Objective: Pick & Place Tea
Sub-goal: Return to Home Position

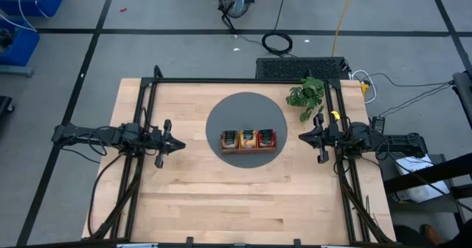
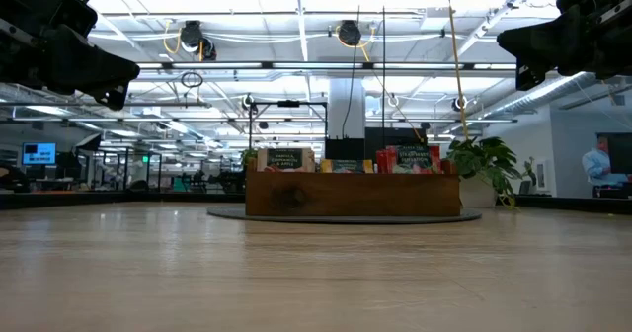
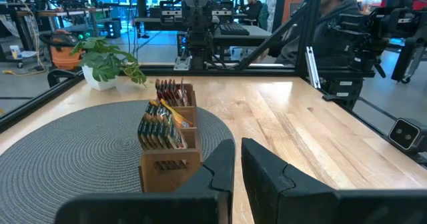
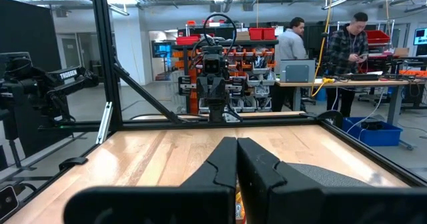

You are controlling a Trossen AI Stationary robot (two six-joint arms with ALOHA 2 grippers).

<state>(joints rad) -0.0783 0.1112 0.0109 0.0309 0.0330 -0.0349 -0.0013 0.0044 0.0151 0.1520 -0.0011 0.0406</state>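
All the tea sits in the wooden tray mid bench, so basically done I reckon, my left hand and right hand clenched on nothing out at the sides.

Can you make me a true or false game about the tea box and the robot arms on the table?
1. The tea sits in the wooden tray. True.
2. The tray stands on a round grey mat. True.
3. The left tool holds a tea bag. False: it is shut and empty, off to the left of the mat in the high view.
4. The plant grows inside the tray. False: it stands on the table beyond the mat, near the right tool.
5. Red tea fills the middle compartment. False: the red sachets are in the right-end compartment, and the orange-yellow ones are in the middle.
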